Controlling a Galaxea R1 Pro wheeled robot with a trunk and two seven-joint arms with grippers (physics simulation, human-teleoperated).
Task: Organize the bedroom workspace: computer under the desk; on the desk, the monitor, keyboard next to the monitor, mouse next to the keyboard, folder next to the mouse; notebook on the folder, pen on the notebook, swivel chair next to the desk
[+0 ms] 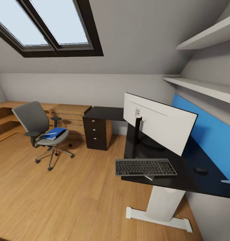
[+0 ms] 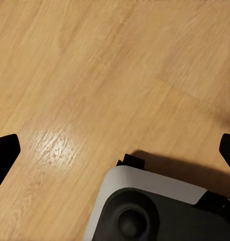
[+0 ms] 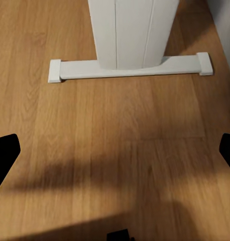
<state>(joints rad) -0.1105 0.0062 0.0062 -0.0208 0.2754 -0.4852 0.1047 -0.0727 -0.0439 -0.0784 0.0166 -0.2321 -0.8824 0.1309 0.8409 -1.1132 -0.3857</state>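
1. Head view takes in an attic bedroom with a wood floor (image 1: 61, 201), a skylight (image 1: 44, 23) in the sloped ceiling and two white wall shelves (image 1: 202, 87) at the right
2. the desk (image 1: 182, 174) fills the right side: glossy black top, blue back panel, white pedestal leg (image 1: 163, 202) on a flat foot, and a dark three-drawer unit (image 1: 96, 132) at its far end
3. the monitor (image 1: 161, 122) stands on the desktop on a thin black stand, its white back facing the camera
4. the swivel chair (image 1: 38, 129) sits well apart from the desk, out on the floor at the left, near a low light-wood cabinet (image 1: 66, 112)
5. the keyboard (image 1: 145, 166) lies on the front edge of the desk, just before the monitor's stand, with its left end overhanging the edge
6. the folder (image 1: 54, 133), bright blue, lies on the chair seat
7. a small dark object (image 1: 200, 170) rests on the desktop, right of the keyboard; too small to identify
8. left gripper (image 2: 115, 150) hangs over bare floor beside the robot's base (image 2: 150, 211), fingers spread wide
9. right gripper (image 3: 115, 150) points at the floor before the pedestal foot, fingers spread wide, nothing between them
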